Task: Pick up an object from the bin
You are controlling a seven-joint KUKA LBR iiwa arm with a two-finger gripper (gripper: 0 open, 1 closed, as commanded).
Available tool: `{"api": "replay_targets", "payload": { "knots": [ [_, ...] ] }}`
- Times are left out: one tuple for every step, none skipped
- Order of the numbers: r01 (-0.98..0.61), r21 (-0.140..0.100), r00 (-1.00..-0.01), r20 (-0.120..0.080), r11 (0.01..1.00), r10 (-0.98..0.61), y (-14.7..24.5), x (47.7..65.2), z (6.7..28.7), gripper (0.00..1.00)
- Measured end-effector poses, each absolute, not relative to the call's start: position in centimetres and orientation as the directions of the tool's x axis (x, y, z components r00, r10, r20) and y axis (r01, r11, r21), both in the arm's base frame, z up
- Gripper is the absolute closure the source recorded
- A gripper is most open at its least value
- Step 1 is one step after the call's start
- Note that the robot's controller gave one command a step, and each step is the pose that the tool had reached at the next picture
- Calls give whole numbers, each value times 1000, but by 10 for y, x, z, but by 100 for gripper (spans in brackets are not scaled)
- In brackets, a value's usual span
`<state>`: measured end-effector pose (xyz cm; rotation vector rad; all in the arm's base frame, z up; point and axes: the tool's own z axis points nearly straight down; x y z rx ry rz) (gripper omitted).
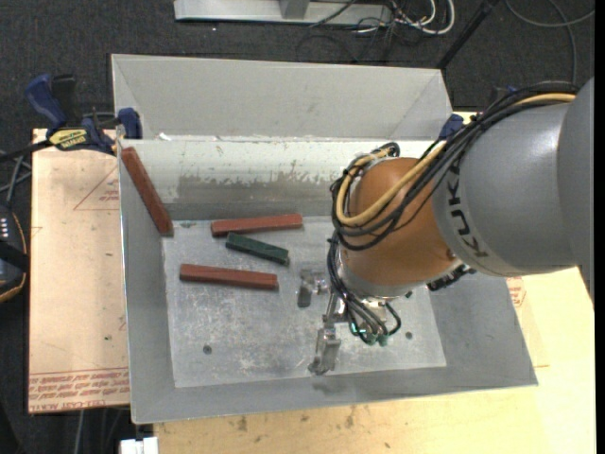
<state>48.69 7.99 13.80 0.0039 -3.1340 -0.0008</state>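
My gripper [317, 322] hangs low over the bin floor, right of centre, open, with bare metal between its two fingers [326, 351]. The nearest thing is a red-brown flat bar [229, 275] lying to the left of the upper finger, apart from it. Just above that bar lies a short dark green bar [257, 246], slightly tilted. Another red-brown bar [256, 223] rests near the foot of the back wall.
A third red-brown bar [146, 190] leans along the bin's left wall at the back corner. The arm's orange cover and cables hang over the right part of the bin. Bare floor lies in front and to the left of the gripper.
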Motion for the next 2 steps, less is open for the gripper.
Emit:
{"api": "replay_targets", "payload": {
  "knots": [
    [0,1,-1000,1,1000,0,79,489,141,0],
    [-122,1,-993,-2,993,-122,139,511,144,0]
  ]
}}
